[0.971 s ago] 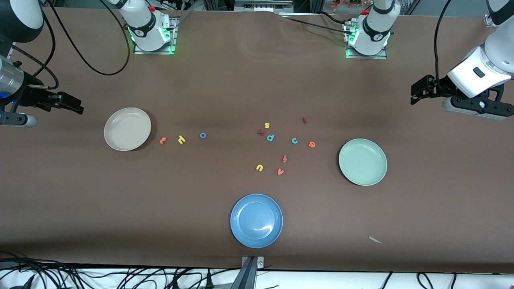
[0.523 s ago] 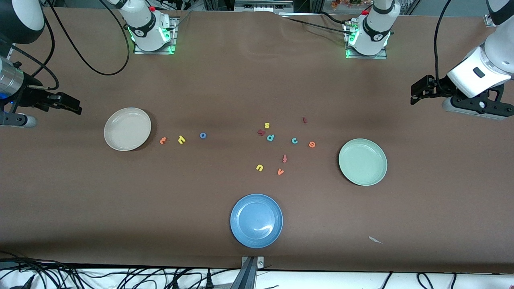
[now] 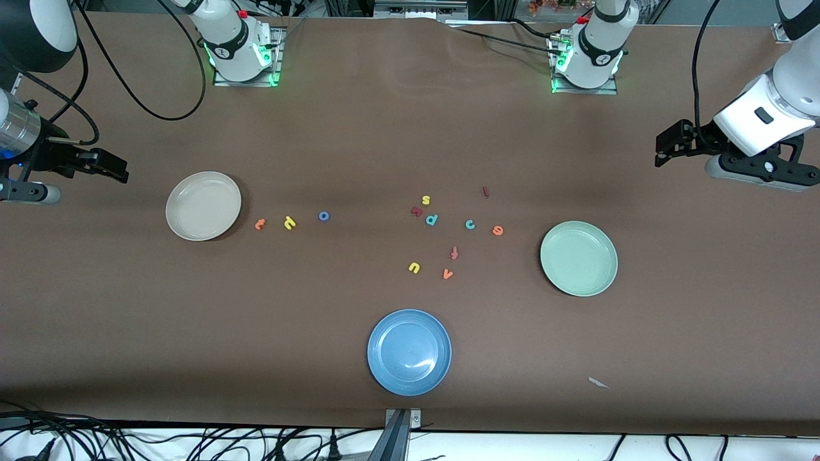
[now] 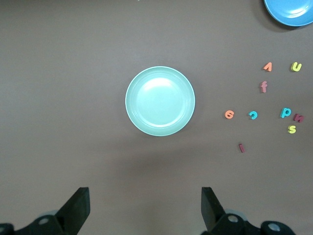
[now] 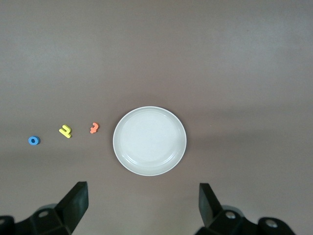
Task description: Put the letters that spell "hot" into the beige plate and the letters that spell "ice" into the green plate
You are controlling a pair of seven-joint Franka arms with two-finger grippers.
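Hovering open — left gripper (image 4: 142,210), right gripper (image 5: 139,208) — plates below.

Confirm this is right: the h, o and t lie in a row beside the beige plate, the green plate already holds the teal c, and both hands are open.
One thing is wrong: the green plate holds nothing. The teal c lies on the table beside the orange e, as the left wrist view shows. The rest stands: the t, h and o lie in a row beside the beige plate, and the left hand and right hand are open.
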